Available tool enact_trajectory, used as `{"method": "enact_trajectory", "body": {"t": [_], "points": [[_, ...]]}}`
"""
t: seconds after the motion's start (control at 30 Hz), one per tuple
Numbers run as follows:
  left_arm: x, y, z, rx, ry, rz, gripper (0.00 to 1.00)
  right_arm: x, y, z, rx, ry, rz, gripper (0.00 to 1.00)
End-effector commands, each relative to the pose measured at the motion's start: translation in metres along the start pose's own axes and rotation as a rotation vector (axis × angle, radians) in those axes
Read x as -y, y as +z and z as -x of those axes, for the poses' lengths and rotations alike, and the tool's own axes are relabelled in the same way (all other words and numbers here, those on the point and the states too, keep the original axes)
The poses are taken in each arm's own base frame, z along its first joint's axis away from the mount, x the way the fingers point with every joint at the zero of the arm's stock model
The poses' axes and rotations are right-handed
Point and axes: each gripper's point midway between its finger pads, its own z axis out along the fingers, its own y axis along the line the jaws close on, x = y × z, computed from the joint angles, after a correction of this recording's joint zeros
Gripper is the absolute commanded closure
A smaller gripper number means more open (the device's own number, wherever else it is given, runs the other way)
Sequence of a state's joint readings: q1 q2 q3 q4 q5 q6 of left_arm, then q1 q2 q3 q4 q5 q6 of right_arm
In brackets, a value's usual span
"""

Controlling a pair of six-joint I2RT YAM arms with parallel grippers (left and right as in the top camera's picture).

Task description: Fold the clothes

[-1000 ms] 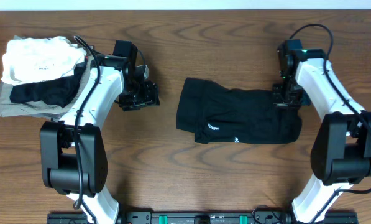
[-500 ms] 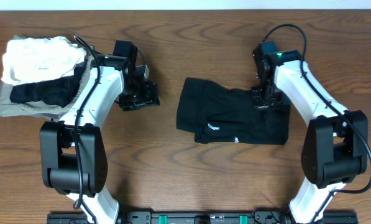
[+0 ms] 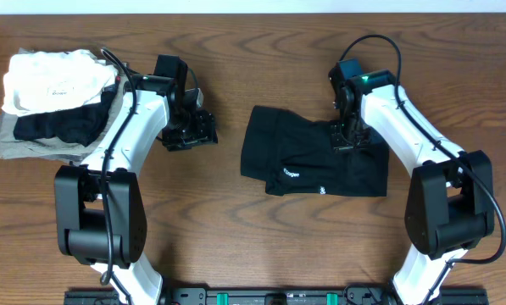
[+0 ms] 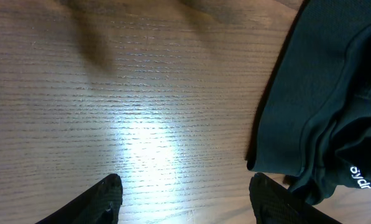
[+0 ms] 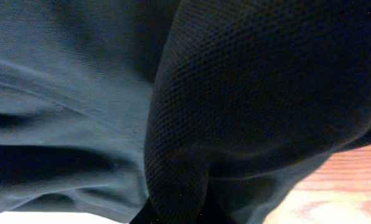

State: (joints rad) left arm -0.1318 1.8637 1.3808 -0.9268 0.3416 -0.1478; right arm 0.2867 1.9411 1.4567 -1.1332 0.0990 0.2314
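Left tool [image 3: 191,130]: jaws apart, above the brown wooden bench [image 3: 236,229].
Right tool [image 3: 347,137]: clamped on the soft black T-shirt [image 3: 299,157].

Black T-shirt [image 3: 278,144] with white print [image 3: 292,175], brown wood-grain table [image 3: 236,246]

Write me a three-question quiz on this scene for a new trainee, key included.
1. True or false: the left gripper holds part of the black T-shirt.
2. Where does the white folded garment lie? A: on top of the pile at the left end of the table. B: under the T-shirt. C: between the left gripper's jaws.
3. Fill in: the ___ gripper is shut on the T-shirt's fabric.
Key: 1 false, its jaws stand open over bare table; 2 A; 3 right, the right gripper pinches the fabric.
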Motion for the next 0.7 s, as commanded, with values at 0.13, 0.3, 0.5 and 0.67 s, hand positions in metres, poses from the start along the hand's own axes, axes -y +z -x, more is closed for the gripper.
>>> {"method": "enact_trajectory", "body": {"t": [0.13,0.3,0.5,0.67], "points": [[0.001,0.001,-0.003,-0.009,0.018,-0.007,0.32,-0.031,0.006,-0.019,-0.026,-0.04,0.082,0.99],[0.001,0.001,-0.003,-0.009,0.018,-0.007,0.32,-0.041,0.009,-0.028,-0.045,-0.04,0.079,0.93],[0.001,0.001,-0.003,-0.009,0.018,-0.007,0.32,-0.053,0.004,-0.028,-0.036,-0.061,0.102,0.68],[0.001,0.001,-0.003,-0.009,0.018,-0.007,0.32,-0.044,-0.019,-0.016,-0.019,-0.005,0.096,0.66]]}}
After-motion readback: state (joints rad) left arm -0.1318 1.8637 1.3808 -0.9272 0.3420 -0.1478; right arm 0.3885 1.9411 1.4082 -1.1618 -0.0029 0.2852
